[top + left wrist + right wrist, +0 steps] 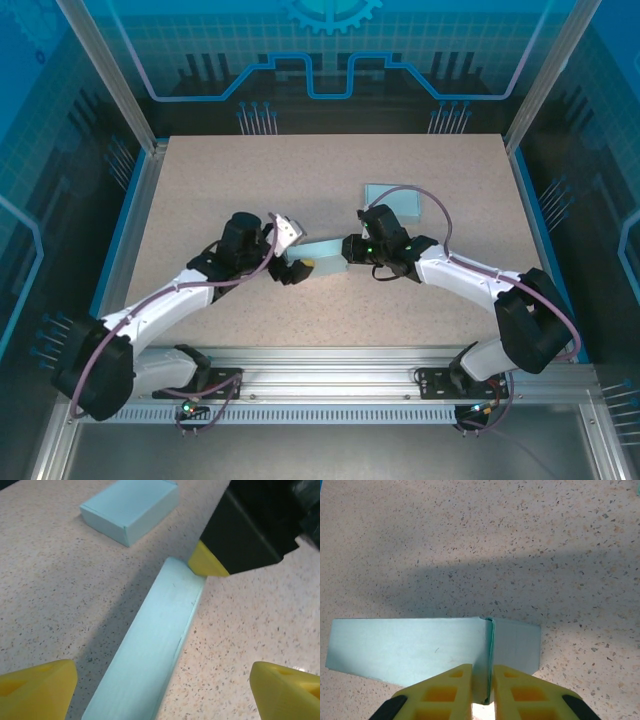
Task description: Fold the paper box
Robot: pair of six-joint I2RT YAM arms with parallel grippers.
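Pale-blue paper box [322, 262], part-folded, held up over the middle of the speckled beige worktop [250, 180] between the arms. The right claw [481, 674] is pinched on its raised crease; the left claw [160, 690] stands wide open astride the other end, gripping nothing. Advice: let the pinch anchor the crease while the left closes squarely across the panel, avoiding skew. A finished light-blue carton [393, 203] sits apart behind.

The paper box [150, 650] is smooth matt card; the table [50, 590] is dull, speckled, finely grained; the right gripper [482, 672] is matt yellow plastic.
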